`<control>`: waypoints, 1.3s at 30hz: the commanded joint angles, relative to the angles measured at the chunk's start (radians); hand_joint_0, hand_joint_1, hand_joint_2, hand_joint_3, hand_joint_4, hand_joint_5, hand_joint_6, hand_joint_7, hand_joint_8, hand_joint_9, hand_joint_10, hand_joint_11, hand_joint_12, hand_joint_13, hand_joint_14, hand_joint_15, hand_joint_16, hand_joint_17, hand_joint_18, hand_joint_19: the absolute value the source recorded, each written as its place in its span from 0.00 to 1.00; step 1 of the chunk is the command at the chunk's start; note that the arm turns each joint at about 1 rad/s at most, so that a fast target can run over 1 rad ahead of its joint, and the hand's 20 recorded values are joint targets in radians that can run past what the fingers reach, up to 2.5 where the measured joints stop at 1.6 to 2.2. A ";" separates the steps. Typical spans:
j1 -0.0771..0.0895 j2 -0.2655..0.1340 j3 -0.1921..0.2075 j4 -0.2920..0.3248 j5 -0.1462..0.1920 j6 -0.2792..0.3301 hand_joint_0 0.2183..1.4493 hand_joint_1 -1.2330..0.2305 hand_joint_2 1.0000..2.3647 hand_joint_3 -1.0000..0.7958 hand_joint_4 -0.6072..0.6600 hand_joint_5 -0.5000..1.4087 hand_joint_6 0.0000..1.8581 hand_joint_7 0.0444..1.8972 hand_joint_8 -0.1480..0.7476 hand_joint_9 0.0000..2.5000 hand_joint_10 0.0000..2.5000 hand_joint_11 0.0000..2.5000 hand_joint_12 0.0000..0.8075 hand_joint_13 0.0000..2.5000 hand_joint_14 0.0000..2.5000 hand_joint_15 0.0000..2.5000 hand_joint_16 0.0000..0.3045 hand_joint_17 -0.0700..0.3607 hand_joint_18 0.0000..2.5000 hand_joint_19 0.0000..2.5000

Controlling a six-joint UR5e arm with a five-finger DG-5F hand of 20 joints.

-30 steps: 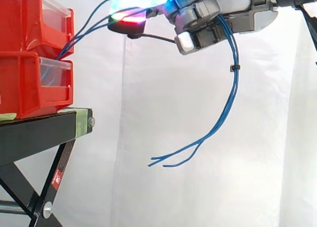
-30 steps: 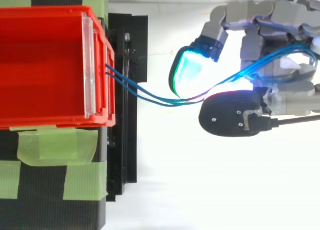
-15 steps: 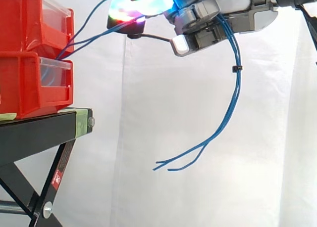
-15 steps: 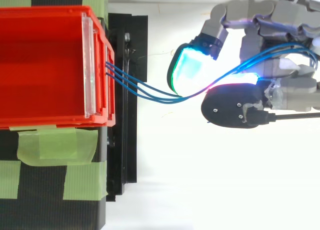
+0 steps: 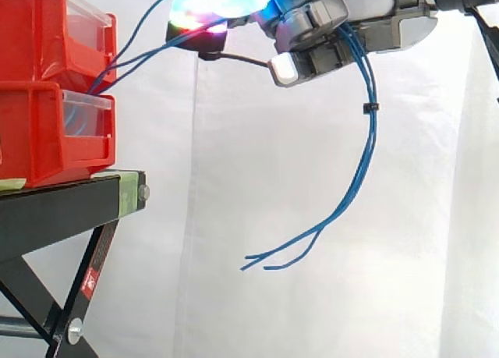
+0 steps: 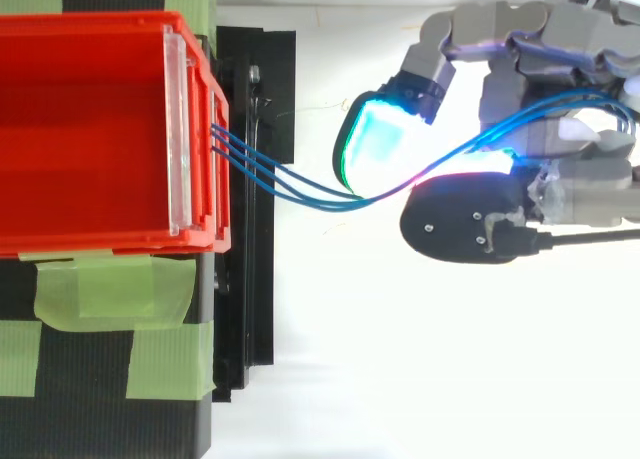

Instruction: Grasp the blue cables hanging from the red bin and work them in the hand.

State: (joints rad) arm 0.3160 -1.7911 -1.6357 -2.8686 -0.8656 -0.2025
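Hand (image 6: 575,194) up high, right of the red bin (image 6: 90,129), fingers curled and pinching the blue cables (image 6: 300,187) between glowing pads (image 6: 375,139). Cables run from the bin's front across the gap into the hand, then drape over it and hang down, loose ends (image 5: 269,260) dangling free. Small black tie (image 5: 369,108) on the hanging part. Bin sits stacked on a black stand (image 5: 62,210).
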 commanded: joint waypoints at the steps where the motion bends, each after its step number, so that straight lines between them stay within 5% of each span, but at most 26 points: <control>1: 0.000 0.001 0.000 0.000 0.000 0.000 0.47 0.36 0.00 0.40 0.76 0.38 0.24 0.62 0.70 0.13 1.00 1.00 0.70 0.31 1.00 0.62 0.25 0.57 0.46 0.27; 15: 0.000 -0.001 -0.001 -0.006 0.000 0.000 0.41 0.36 0.00 0.27 0.75 0.38 0.22 0.64 0.70 0.14 1.00 1.00 0.70 0.31 1.00 0.62 0.26 0.58 0.46 0.30; 20: 0.000 -0.001 -0.001 -0.008 0.000 0.000 0.39 0.38 0.01 0.16 0.71 0.38 0.17 0.68 0.67 0.13 1.00 1.00 0.65 0.28 1.00 0.64 0.20 0.48 0.45 0.49; 27: 0.000 -0.001 0.000 -0.011 0.000 0.008 0.40 0.39 0.00 0.05 0.71 0.40 0.25 0.66 0.69 0.19 1.00 1.00 0.64 0.33 1.00 0.64 0.19 0.47 0.50 0.48; 39: 0.002 -0.001 -0.001 -0.031 0.000 0.032 0.43 0.39 0.00 0.04 0.69 0.44 0.31 0.64 0.67 0.28 1.00 1.00 0.62 0.39 1.00 0.66 0.18 0.44 0.56 0.48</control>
State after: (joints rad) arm 0.3171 -1.7910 -1.6361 -2.8998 -0.8652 -0.1718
